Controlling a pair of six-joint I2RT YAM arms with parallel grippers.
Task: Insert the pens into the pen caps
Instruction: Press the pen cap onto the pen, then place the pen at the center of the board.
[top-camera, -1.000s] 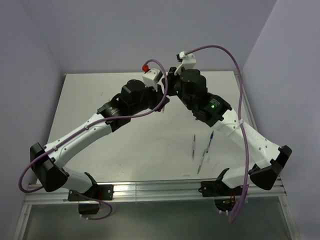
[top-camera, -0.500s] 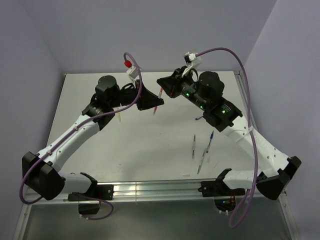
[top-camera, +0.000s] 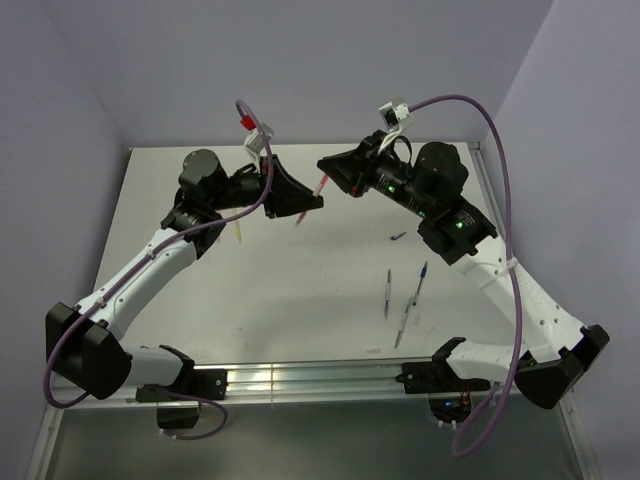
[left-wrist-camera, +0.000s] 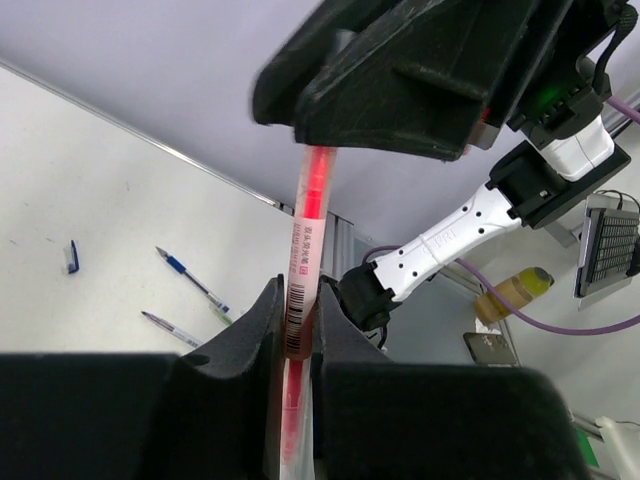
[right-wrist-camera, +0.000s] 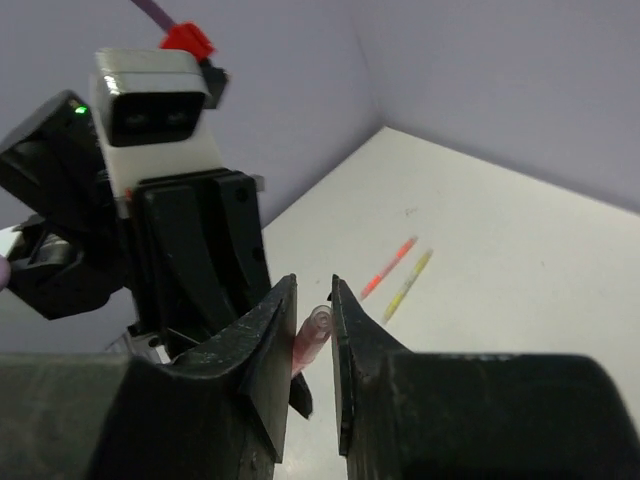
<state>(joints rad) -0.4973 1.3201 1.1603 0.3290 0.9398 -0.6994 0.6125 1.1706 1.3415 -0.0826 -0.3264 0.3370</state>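
Only one marking in sight: a white label (left-wrist-camera: 299, 262) on the red pen (left-wrist-camera: 316, 180) pinched in my left gripper (left-wrist-camera: 295, 335). It carries a barcode (left-wrist-camera: 296, 315) and a line of tiny print, too small to read.

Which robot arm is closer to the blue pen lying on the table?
Right. The right arm passes just beside the blue pen; the left arm is far off on the other side.

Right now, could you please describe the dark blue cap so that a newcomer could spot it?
Look at the table's right half, near the right arm. Just beyond the loose pens lies the cap: a dark blue stub lying alone, far shorter than any pen.
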